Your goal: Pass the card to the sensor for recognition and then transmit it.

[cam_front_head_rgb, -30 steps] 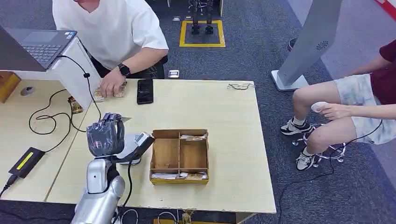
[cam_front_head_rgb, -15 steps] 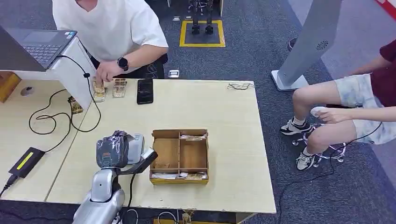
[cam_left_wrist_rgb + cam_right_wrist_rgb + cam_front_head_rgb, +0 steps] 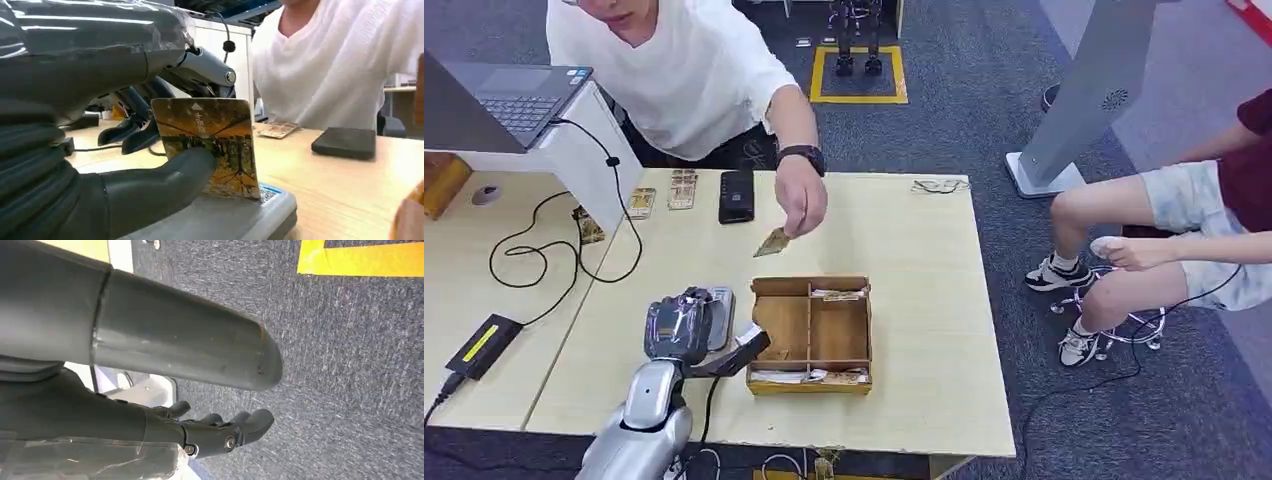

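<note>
My left hand (image 3: 682, 328) is over the grey sensor (image 3: 717, 305) on the table's near left. In the left wrist view the thumb (image 3: 165, 185) pinches a card (image 3: 210, 145) with an orange and yellow tree picture. The card stands upright, its lower edge touching the sensor's flat top (image 3: 225, 220). My right hand (image 3: 220, 432) hangs over dark carpet, holding nothing, with its fingers apart.
A person in white reaches over the table, their hand holding another card (image 3: 772, 243) above a partitioned wooden box (image 3: 809, 335) with cards in it. A black phone (image 3: 736, 195) and loose cards (image 3: 682, 188) lie at the far edge. Cables and a power adapter (image 3: 484, 345) lie left.
My left hand has come down and nearer, bringing the card onto the sensor. The person's hand left the cards at the far edge and now holds one above the box.
</note>
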